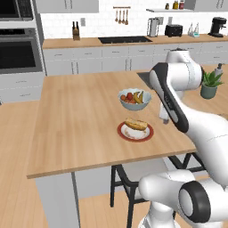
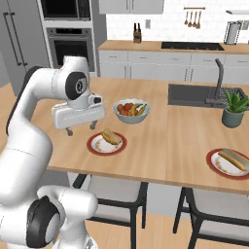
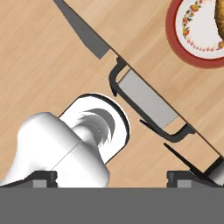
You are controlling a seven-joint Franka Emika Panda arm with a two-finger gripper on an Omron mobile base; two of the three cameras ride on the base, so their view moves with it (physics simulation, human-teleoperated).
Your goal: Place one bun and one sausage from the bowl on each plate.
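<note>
Gripper (image 2: pixel 80 129) is seen w/ jaws spread wide, nothing held, hovering over the wooden counter (image 2: pixel 155 141) just left of the near plate (image 2: pixel 107 144). A bun (image 2: pixel 111 137) w/ sausage is set on that red-rimmed plate; the fruit bowl (image 2: pixel 132 110) stands just behind it. A 2nd plate (image 2: pixel 228 163), well apart at right, is loaded w/ bun (image 2: pixel 233 159) too. Wooden bowl can't be made out.

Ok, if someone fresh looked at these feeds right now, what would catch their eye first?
Probably the white arm, its open gripper hanging empty over the island counter. Next, the two red-rimmed plates: the near plate beside the gripper and the far plate at the counter's right end, each holding what looks like a bun with a sausage. Then the pale fruit bowl just behind the near plate.
</note>
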